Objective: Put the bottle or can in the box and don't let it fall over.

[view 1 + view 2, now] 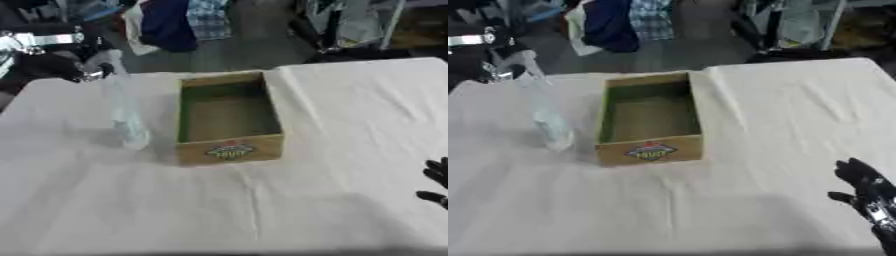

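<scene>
A clear plastic bottle (125, 115) stands upright just left of the open cardboard box (229, 150), a little apart from its left wall. My left hand (66, 65) comes in from the upper left, and its fingers are open at the bottle's top. Whether the bottle's base touches the cloth I cannot tell. The box is empty, with a colourful label on its front wall. My right hand (866, 187) rests open at the lower right edge, fingers up, far from the box.
A white cloth (332, 190) covers the table, with creases to the right of the box. Clothes and dark furniture lie beyond the table's far edge.
</scene>
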Controlling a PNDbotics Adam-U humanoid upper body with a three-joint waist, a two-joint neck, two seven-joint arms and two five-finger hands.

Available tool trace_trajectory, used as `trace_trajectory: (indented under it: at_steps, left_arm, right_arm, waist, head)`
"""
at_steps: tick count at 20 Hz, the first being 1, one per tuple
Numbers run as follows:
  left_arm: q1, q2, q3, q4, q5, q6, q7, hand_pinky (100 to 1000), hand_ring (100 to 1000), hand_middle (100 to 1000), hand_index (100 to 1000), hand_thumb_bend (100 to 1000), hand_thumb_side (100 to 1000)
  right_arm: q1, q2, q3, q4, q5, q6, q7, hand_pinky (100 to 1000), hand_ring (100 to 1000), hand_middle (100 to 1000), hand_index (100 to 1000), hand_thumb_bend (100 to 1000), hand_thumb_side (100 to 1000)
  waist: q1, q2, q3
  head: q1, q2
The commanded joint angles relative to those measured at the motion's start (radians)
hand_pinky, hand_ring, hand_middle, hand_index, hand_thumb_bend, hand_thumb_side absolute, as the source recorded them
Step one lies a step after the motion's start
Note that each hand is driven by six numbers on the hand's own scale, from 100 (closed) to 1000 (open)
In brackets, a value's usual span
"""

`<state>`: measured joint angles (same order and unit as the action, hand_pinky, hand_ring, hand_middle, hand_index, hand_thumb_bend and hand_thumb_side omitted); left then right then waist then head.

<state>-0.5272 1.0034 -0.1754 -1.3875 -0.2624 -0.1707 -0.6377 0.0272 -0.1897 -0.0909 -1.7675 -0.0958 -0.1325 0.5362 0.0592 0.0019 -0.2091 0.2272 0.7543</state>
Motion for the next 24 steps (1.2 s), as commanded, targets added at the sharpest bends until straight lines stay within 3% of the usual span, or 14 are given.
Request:
trace_trajectory:
  at_steps: [1, 8, 14, 24]
  left_arm:
    - [-0.011, 0.028, 0.007, -0.01, -0.003, -0.002, -0.001, 792, 712, 699, 866, 116, 642]
    - [-0.015, 0.023, 0.002, -0.01, -0.005, -0.006, 0.024, 747, 649, 622, 814, 100, 555]
    - [-0.02, 0.02, -0.001, -0.011, -0.015, -0.012, 0.04, 690, 575, 548, 755, 100, 411]
    - [-0.022, 0.02, 0.003, -0.012, -0.022, -0.016, 0.085, 619, 495, 462, 679, 100, 339]
  right_arm:
    - [-0.01, -0.01, 0.0, -0.01, 0.003, -0.004, 0.001, 815, 1000, 949, 1000, 100, 695]
    - [-0.011, -0.009, 0.001, -0.011, 0.002, -0.003, 0.002, 815, 1000, 948, 1000, 100, 696]
    - [-0.011, -0.009, 0.001, -0.01, 0.003, -0.002, 0.002, 815, 1000, 948, 1000, 100, 700]
    - [-0.011, -0.009, 0.002, -0.008, 0.004, -0.001, 0.002, 816, 1000, 947, 1000, 100, 704]
  waist:
    - [-0.002, -0.002, -0.001]
    - [-0.002, -0.001, -0.003]
    - [-0.001, -0.001, -0.003]
    - [-0.001, -0.002, -0.004]
  head:
    - [-0.001, 0.001]
    - [-0.001, 0.001]
    - [-0.001, 0.003]
    - [-0.003, 0.003]
